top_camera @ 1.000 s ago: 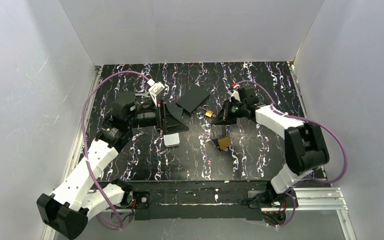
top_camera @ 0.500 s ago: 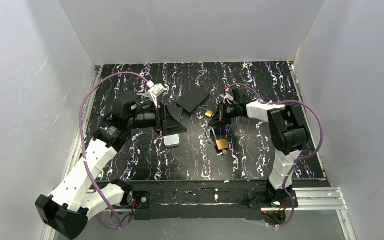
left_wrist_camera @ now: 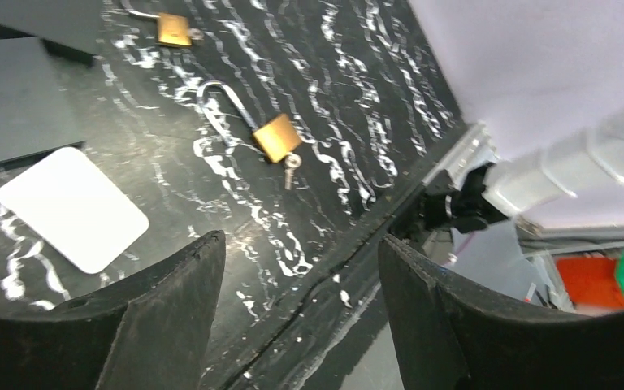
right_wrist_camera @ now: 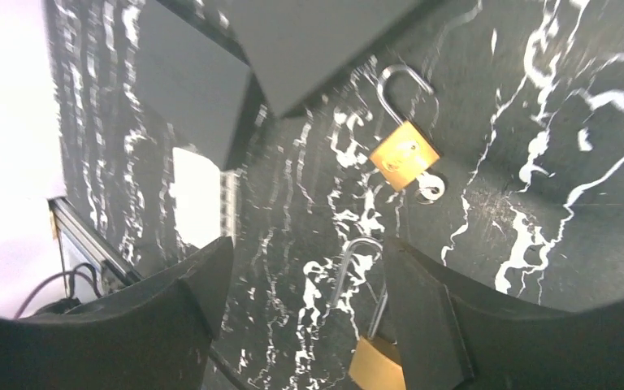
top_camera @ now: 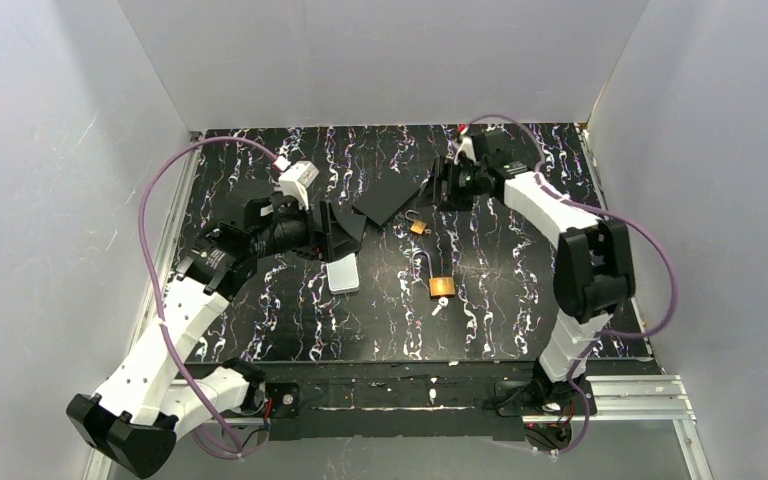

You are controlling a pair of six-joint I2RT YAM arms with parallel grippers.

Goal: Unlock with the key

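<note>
Brass padlock (top_camera: pixel 441 287): lies flat near the middle of the table (top_camera: pixel 520 300). Long axis runs near to far, shackle toward the far wall, key (top_camera: pixel 438 306) at its near end.
Right gripper (top_camera: pixel 436 186): beyond the padlock and well apart. Arm stretched far, wrist turned left, jaws spread, empty.
Left gripper (top_camera: pixel 348 232): left of the padlock, pointing right, beside a white card (top_camera: pixel 343 274). Jaws spread, empty.

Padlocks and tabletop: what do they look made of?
Larger padlock: the body looks like brass, yellow-gold with a dull sheen. Its shackle looks like steel, silvery and glinting.
Smaller padlock: same look.
Tabletop: glossy black with white veining like marble. It may be printed laminate or film; the pictures can't settle it.
</note>
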